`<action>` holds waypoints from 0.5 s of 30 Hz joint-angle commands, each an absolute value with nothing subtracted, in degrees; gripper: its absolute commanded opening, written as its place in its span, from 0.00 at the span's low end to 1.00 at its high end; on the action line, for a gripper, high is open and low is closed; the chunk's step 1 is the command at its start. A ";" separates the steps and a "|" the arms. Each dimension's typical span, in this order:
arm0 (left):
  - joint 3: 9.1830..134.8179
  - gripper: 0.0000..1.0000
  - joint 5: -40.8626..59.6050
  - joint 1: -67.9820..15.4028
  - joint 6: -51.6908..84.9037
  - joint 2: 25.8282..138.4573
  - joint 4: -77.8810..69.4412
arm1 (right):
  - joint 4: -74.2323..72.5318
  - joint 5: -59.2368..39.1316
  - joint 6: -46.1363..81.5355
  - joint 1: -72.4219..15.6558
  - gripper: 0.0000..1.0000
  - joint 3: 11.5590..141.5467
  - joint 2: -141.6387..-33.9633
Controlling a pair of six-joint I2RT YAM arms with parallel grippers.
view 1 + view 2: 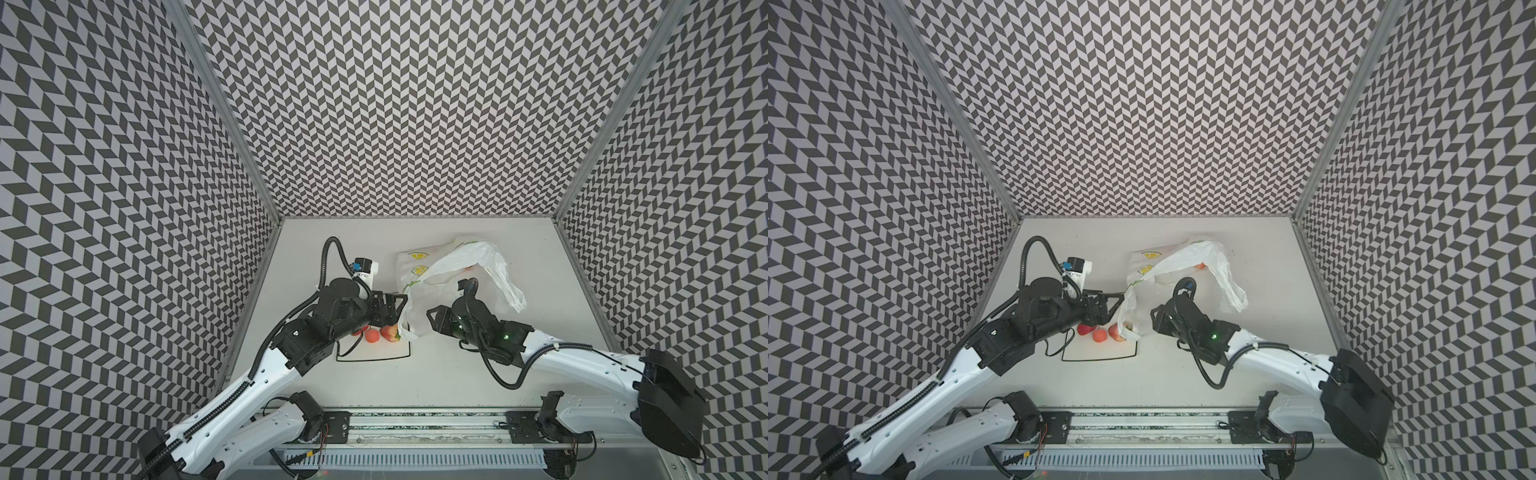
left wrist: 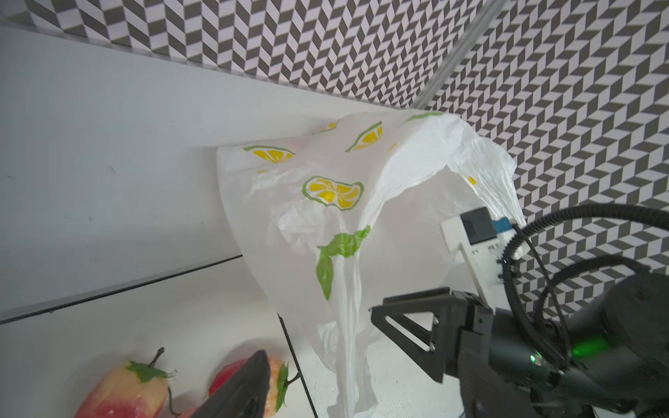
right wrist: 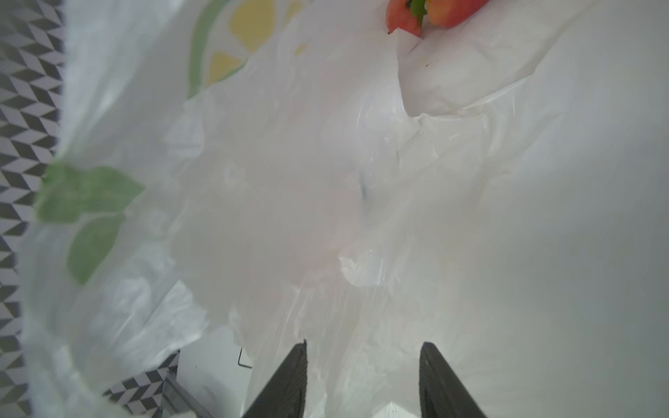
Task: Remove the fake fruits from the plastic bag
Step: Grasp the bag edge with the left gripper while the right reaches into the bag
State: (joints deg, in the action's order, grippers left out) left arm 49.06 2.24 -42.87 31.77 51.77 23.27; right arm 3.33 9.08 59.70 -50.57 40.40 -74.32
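Note:
The white plastic bag with lemon prints stands tented at mid-table. One thin handle strip trails down onto the plate. My left gripper is open, its jaws either side of that strip without pinching it. My right gripper faces the bag from the other side, jaws apart, with film right in front of them. Three fake fruits lie on the plate, one partly under the left arm. More fruit shows inside the bag.
A square white plate with a black rim lies under the left gripper and the bag's near end. Patterned walls close off the left, right and back of the white table. The arm bases and a rail run along the front edge.

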 commanded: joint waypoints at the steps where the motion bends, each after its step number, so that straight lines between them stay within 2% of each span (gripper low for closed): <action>1: 50.48 0.84 -2.26 -44.33 30.70 54.15 20.99 | -8.30 6.86 69.35 -47.28 0.48 40.23 -77.90; 9: 57.70 0.92 -6.30 -44.38 19.04 64.91 23.37 | -19.04 0.75 81.55 -39.91 0.49 42.97 -89.21; 15: 61.90 0.92 -5.30 -44.27 12.06 71.62 21.81 | -26.55 1.38 90.56 -37.60 0.51 44.57 -96.58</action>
State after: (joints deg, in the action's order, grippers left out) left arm 59.20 -4.75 -44.23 17.52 69.97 22.74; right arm -18.33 2.04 82.50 -38.30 43.29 -94.56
